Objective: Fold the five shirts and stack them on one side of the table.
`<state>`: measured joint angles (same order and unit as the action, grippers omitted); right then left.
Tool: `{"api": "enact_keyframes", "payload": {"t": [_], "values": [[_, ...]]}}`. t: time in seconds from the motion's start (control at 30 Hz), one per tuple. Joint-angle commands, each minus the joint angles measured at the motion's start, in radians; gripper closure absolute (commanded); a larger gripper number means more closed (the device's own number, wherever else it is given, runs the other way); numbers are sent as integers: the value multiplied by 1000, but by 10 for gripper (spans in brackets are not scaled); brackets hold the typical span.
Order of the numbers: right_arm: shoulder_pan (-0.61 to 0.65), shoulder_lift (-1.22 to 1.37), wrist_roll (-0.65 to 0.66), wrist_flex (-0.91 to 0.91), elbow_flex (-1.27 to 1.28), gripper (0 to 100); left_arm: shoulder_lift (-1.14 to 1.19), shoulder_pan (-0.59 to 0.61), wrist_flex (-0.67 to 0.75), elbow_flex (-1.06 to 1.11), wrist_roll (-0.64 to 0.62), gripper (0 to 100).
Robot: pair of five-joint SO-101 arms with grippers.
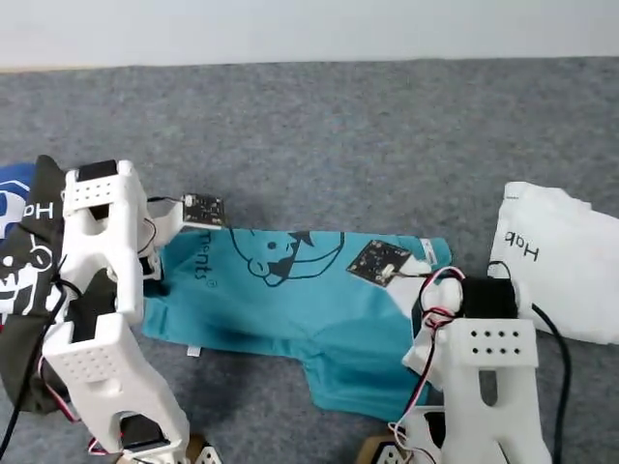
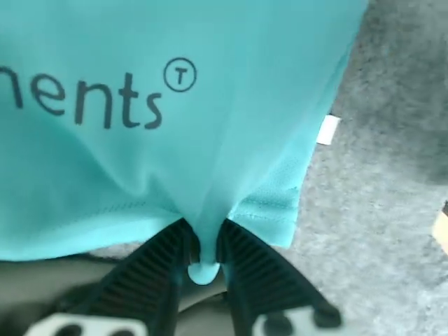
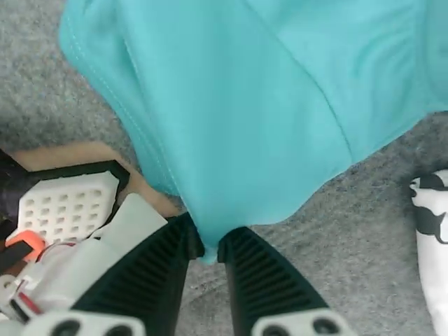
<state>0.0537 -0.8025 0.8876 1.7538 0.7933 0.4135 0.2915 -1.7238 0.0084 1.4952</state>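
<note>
My left gripper (image 2: pixel 204 241) has its black ribbed fingers pressed together on a bunched edge of the teal short-sleeved shirt (image 2: pixel 175 140), with a small nub of cloth showing between the tips. The hem runs out to either side of the pinch. Dark lettering crosses the fabric just beyond, and a small white tag (image 2: pixel 327 129) sticks out from the shirt's side seam over the grey felt-like table cover (image 2: pixel 392 231).

My right gripper (image 3: pixel 208 241) is likewise closed on a fold of the same shirt (image 3: pixel 245 105). The cloth fans out from the pinch, and the white perforated base of my right arm (image 3: pixel 66 206) sits on a tan board (image 3: pixel 70 150) beside it.

From above, the teal shirt (image 1: pixel 290 300) lies spread across the table cover (image 1: pixel 387 126) between my left arm (image 1: pixel 97 290) and my right arm (image 1: pixel 484 358), print side up, showing the lettering and a dark line drawing.

A white cloth shirt with black print (image 1: pixel 561 271) lies crumpled on the outer side of my right arm, near the teal one but apart from it.

On the outer side of my left arm, a black shirt with white print (image 1: pixel 24 280) is heaped at the table's edge, with a blue garment (image 1: pixel 14 188) just beyond it.
</note>
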Motion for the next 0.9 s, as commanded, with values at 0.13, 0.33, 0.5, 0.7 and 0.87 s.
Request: {"api": "enact_keyframes", "payload": {"t": [0.13, 0.33, 0.5, 0.7, 0.87], "values": [[5, -24, 112, 45, 29, 988, -55, 15, -28, 1, 14, 985], [65, -22, 187, 42, 124, 988, -44, 15, -23, 1, 11, 985], [127, -21, 183, 1, 158, 987, 41, 14, 18, -1, -28, 985], [124, -21, 173, -45, 158, 899, 64, 11, 21, -2, -54, 904], [134, -22, -35, -168, 140, 764, 64, -5, 17, -87, -203, 862]]}}
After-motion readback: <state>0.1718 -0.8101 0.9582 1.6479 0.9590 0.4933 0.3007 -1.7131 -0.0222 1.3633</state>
